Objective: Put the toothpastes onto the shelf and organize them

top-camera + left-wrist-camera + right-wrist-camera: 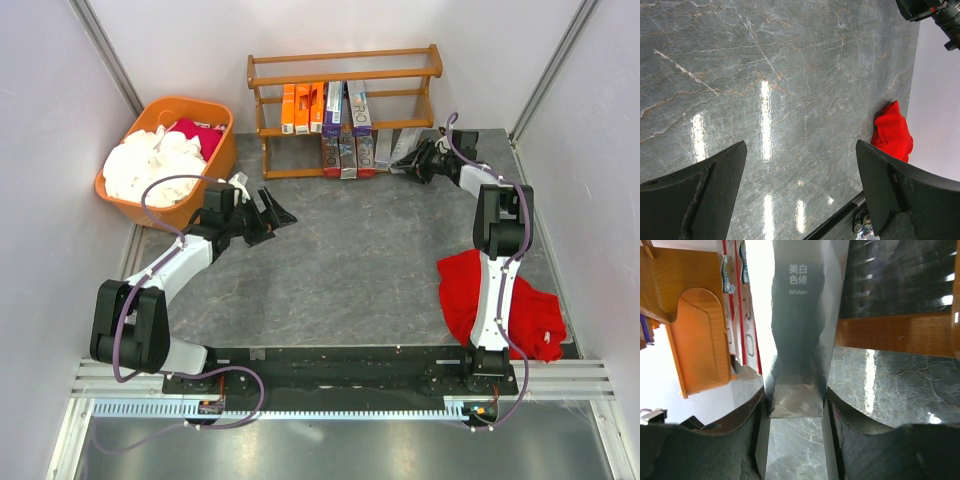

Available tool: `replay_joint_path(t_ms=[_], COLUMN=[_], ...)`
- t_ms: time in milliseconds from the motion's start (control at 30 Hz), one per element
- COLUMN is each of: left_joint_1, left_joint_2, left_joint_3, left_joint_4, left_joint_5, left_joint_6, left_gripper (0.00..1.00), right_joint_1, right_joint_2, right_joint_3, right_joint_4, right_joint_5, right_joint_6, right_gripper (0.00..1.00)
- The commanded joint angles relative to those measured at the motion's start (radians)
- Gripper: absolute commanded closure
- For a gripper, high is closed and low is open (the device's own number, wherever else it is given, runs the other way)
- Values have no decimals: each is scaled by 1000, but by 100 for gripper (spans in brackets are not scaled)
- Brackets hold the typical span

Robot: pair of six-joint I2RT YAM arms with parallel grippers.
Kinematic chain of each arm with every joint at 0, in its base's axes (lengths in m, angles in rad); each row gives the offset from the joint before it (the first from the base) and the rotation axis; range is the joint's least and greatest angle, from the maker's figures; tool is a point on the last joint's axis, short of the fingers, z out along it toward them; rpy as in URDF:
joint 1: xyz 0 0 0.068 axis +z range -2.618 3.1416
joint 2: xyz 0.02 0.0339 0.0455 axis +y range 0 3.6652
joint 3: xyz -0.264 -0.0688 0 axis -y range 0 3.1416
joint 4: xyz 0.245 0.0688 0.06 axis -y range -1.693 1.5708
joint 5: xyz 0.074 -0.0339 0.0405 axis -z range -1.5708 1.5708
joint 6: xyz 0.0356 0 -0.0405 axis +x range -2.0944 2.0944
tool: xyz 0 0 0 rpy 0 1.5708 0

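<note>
Standing toothpastes (341, 128) on shelf (345, 54), tub (226, 158) holding cloths (148, 166)

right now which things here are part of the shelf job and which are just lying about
For the job:
- shelf
- orange boxes, purple boxes and red boxes on it
- silver box, held in the right hand

Lying about:
- orange tub
- white cloths in it
- red cloth on the table

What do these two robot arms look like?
Both the left arm and right arm have white links between chunky black joints, with a purplish cable looping alongside. The left pincer and right pincer are black, each two-fingered.
</note>
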Motion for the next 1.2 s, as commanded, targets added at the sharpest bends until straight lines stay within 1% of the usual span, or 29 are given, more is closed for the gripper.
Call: replay_joint_path(t_ms=[0, 133, 333, 433, 567, 667, 700, 767, 800, 900, 1067, 1167], left_joint_1=[-3, -3, -3, -1, -3, -3, -3, -3, -3, -3, -3, -3], left_joint_2=[12, 15, 15, 18, 18, 18, 16, 18, 16, 20, 24, 23], left_joint_3=[31, 30, 30, 31, 30, 28, 30, 28, 30, 28, 28, 28], left_joint_4=[47, 45, 45, 48, 47, 47, 47, 48, 47, 47, 48, 50], left_joint_5=[25, 28, 26, 31, 29, 31, 31, 29, 29, 31, 32, 34], left_joint_6=[37, 39, 39, 40, 40, 40, 40, 40, 40, 42, 40, 40], left_gripper=[3, 3, 3, 3, 3, 3, 3, 3, 3, 3, 3, 3], right_joint_1=[-5, -2, 1, 9, 16, 12, 10, 7, 6, -2, -10, -13], right_joint_2=[-37, -31, -36, -31, -14, 1, -4, -30, -39, -68, -111, -145], right_joint_3=[-25, -23, -20, 6, 23, 38, 24, 6, -8, -20, -62, -98], right_joint_4=[97, 80, 62, -16, -59, -76, -76, -75, -73, -71, -50, -35], right_joint_5=[57, 35, 28, 18, 11, 14, 35, 66, 78, 106, 139, 172], right_joint_6=[-22, -22, -36, -57, -85, -82, -76, -78, -79, -78, -71, -70], right_gripper=[68, 70, 70, 71, 70, 67, 63, 59, 53, 45, 43, 46])
